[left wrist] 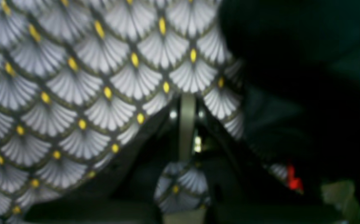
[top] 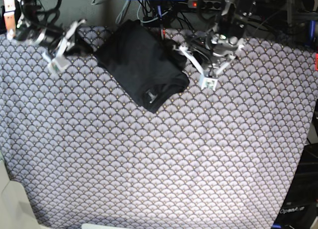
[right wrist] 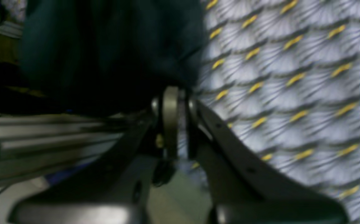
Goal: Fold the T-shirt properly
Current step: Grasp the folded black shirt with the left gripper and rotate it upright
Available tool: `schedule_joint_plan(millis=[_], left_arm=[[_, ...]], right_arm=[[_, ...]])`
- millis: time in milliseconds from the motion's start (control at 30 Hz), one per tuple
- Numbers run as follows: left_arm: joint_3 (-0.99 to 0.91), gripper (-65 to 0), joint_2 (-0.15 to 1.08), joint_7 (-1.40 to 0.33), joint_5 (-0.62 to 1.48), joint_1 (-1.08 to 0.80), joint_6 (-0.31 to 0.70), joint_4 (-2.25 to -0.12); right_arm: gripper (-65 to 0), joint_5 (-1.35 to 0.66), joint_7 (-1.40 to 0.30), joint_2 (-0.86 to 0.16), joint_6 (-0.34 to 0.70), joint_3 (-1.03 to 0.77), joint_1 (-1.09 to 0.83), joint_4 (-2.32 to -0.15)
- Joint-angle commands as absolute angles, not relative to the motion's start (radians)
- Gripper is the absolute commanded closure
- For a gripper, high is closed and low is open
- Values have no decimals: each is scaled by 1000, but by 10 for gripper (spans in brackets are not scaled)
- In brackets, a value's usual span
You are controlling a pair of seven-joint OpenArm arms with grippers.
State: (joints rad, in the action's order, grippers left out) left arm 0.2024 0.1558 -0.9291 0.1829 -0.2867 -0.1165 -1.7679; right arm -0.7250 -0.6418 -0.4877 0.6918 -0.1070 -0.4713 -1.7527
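**T-shirt lies folded at far edge; right arm still holds a corner**

The T-shirt (top: 138, 64) is seen in the base view as a compact black bundle, set askew at the far middle of the surface (top: 159, 159), which is covered by a grey scallop-patterned cloth. A small pale mark is visible near the bundle's near corner. The edges look roughly squared, though the outline near the right side bulges a little.

The left end effector (top: 207, 76) is held just beside the bundle's right edge, apart from it and raised off the surface. In the left wrist view its jaws are seen drawn together on nothing, with patterned cloth below and black cloth to the right.

The right end effector (top: 58, 61) is held at the bundle's left corner, near the far left corner of the surface. In the right wrist view (right wrist: 176, 121) the jaws are seen pressed together on a bit of the cloth; black fabric lies just beyond the tips. The frame is blurred, so the firmness of the hold cannot be judged.

Judgement: the folding appears largely done, and the step in hand is taken to be a further adjustment of the bundle. If anything remains, a light tidy of the bulging right edge would be called for, or a shift of the bundle toward the middle. For that, the left end effector would need to be opened and lowered onto the hem without dragging the layers apart.
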Motion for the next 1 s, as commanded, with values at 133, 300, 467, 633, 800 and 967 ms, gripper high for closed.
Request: schedule_joint_plan(millis=[133, 300, 467, 633, 800, 967], left_arm=[[216, 0, 87, -908, 186, -248, -111, -1678], [216, 0, 35, -866, 193, -193, -111, -1587], [216, 0, -27, -872, 193, -134, -111, -1572], [216, 0, -85, -877, 193, -62, -111, -1561], [216, 0, -127, -877, 193, -8, -111, -1561], [216, 0, -151, -877, 193, 42, -116, -1563]], right_arm=[[-25, -746, -636, -510, 698, -114, -395, -1756], [-25, -748, -708, -484, 698, -113, -360, -1761], [-25, -748, -702, -455, 698, -39, -390, -1762], [-25, -748, -667, -424, 698, 35, -440, -1764], [-25, -748, -622, -423, 698, 35, -481, -1764], [-25, -746, -622, -446, 698, -7, -483, -1762]])
